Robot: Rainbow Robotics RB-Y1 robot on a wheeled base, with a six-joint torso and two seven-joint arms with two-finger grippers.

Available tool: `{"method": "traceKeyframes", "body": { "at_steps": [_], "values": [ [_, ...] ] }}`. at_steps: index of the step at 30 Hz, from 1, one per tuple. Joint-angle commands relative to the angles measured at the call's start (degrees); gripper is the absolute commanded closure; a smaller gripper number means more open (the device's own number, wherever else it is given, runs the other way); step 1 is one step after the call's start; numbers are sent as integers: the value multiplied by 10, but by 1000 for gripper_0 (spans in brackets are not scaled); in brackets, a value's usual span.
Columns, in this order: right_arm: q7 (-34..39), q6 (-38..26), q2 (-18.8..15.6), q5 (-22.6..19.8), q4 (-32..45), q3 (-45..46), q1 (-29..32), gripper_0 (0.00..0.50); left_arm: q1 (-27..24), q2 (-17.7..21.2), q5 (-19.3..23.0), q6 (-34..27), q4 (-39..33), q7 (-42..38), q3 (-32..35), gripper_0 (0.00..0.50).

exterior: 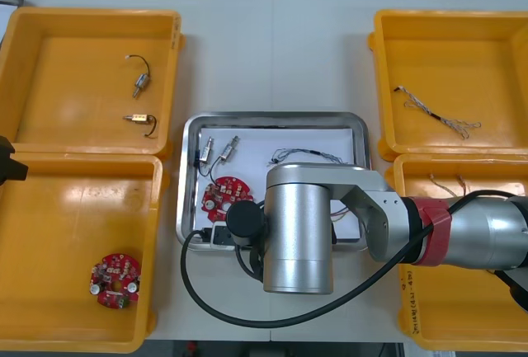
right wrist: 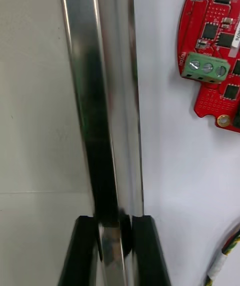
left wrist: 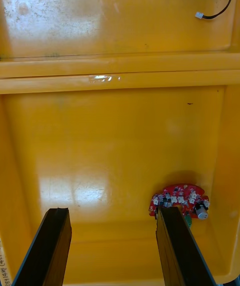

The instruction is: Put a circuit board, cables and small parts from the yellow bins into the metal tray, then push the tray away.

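You have the metal tray point(exterior: 272, 116), white inside, holding a round red circuit board point(exterior: 224, 194), two small metal parts point(exterior: 232, 147) and thin cables point(exterior: 309, 156).

— Where could a tool get through?
— Beyond the metal tray point(exterior: 272, 118) the surface point(exterior: 272, 52) runs bare between the two far yellow bins point(exterior: 74, 85).
— And over the tray itself?
— The right arm point(exterior: 301, 225) covers its near right part, and the right tool point(right wrist: 114, 222) straddles the rim close to the circuit board point(exterior: 224, 194), closing on it. Small metal parts point(exterior: 219, 149) and cables point(exterior: 309, 157) lie on the far floor.
— The left side?
— The left tool point(left wrist: 112, 211), fingers spread, hangs over mostly bare floor in the near left bin point(exterior: 49, 233); a second board point(left wrist: 179, 201) lies in its corner, just beside one finger.
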State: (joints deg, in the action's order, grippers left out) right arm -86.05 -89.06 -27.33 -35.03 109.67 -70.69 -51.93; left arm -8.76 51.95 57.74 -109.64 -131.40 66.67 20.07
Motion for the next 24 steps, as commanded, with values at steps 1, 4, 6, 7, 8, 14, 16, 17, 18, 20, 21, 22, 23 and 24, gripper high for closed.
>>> {"method": "traceKeyframes", "body": {
  "at_steps": [1, 4, 6, 7, 8, 14, 16, 17, 18, 20, 21, 22, 23, 24],
  "values": [
    [-3, 4, 14, 5, 5, -8, -19, 500, 9, 26, 4, -4, -17, 14, 17, 0],
    [-4, 5, 15, 4, 5, -8, -25, 500, 9, 26, 4, -4, -17, 14, 17, 0],
    [-6, 5, 15, 5, 5, -8, -30, 500, 9, 26, 4, -4, -17, 14, 17, 0],
    [-6, 5, 15, 5, 5, -8, -30, 500, 9, 26, 4, -4, -17, 14, 17, 0],
    [-8, 4, 15, 4, 5, -8, -34, 500, 9, 26, 4, -4, -17, 14, 17, 0],
    [-16, 5, 11, -7, 5, -9, -47, 500, 9, 26, 4, -4, -17, 14, 17, 0],
    [-19, 4, 8, -11, 5, -13, -54, 500, 9, 26, 4, -4, -17, 14, 17, 0],
    [-21, 4, 7, -10, 5, -18, -60, 500, 9, 26, 4, -4, -17, 14, 17, 0],
    [-21, 5, 6, -10, 5, -22, -63, 500, 9, 26, 4, -4, -17, 14, 17, 0],
    [-22, 6, 3, -9, 5, -32, -75, 500, 9, 26, 4, -4, -17, 14, 17, 0],
    [-22, 6, 1, -9, 5, -32, -76, 500, 9, 26, 4, -4, -17, 14, 17, 0],
    [-22, 6, -1, -9, 5, -32, -77, 500, 9, 26, 4, -4, -17, 14, 17, 0],
    [-23, 6, -2, -9, 5, -32, -78, 500, 9, 26, 4, -4, -17, 14, 17, 0],
    [-23, 6, -3, -10, 5, -32, -78, 500, 9, 26, 4, -4, -17, 14, 17, 0]
  ]
}}
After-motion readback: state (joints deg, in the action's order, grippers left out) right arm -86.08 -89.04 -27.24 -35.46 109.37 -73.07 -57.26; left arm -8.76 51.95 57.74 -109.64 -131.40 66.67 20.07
